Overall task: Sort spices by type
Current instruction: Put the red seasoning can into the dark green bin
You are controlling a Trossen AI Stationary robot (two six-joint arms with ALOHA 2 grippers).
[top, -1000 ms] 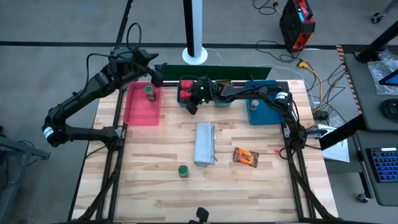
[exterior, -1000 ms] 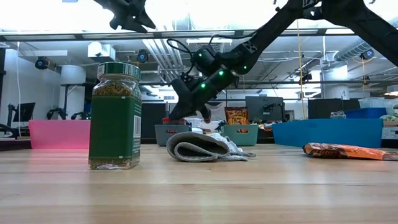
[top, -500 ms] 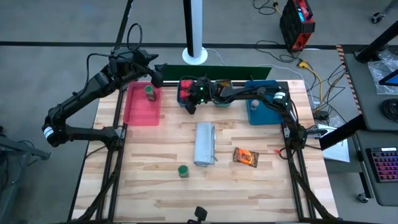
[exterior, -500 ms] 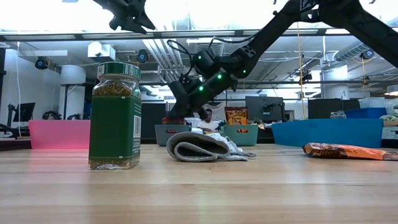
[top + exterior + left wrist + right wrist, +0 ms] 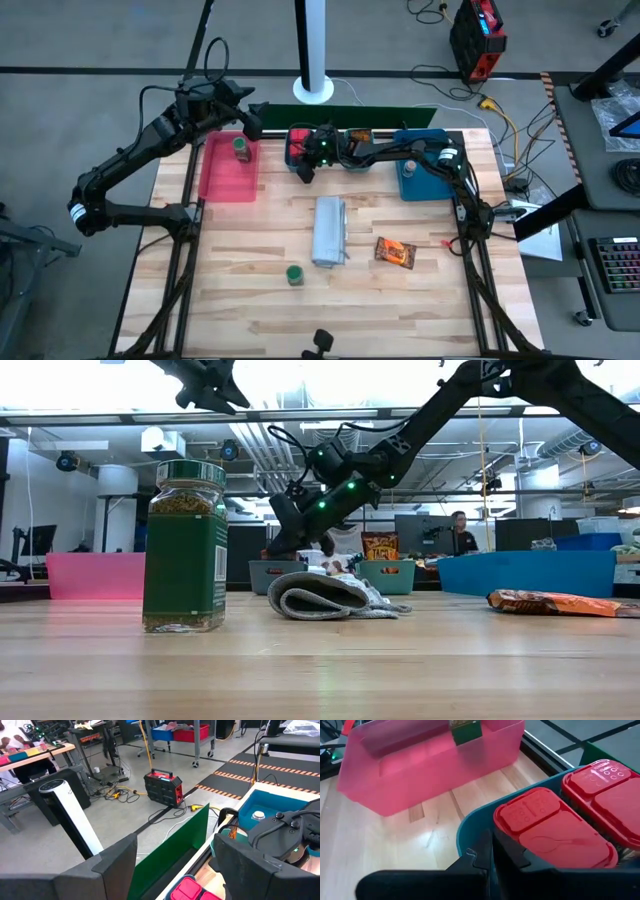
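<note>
With jaws closed and empty, the right gripper [image 5: 306,172] has been moved slightly left over the teal tray [image 5: 470,827] holding red boxes [image 5: 547,827], while the left gripper [image 5: 252,120] is held open above the pink tray [image 5: 225,175].

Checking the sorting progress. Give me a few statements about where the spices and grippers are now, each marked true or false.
1. A green-lidded jar stands in the pink tray. True.
2. The orange-red packet lies in the blue tray. False: it lies on the table.
3. The right gripper is shut at the teal tray holding red boxes. True.
4. The left gripper grips a jar. False: it is open, holding nothing.
</note>
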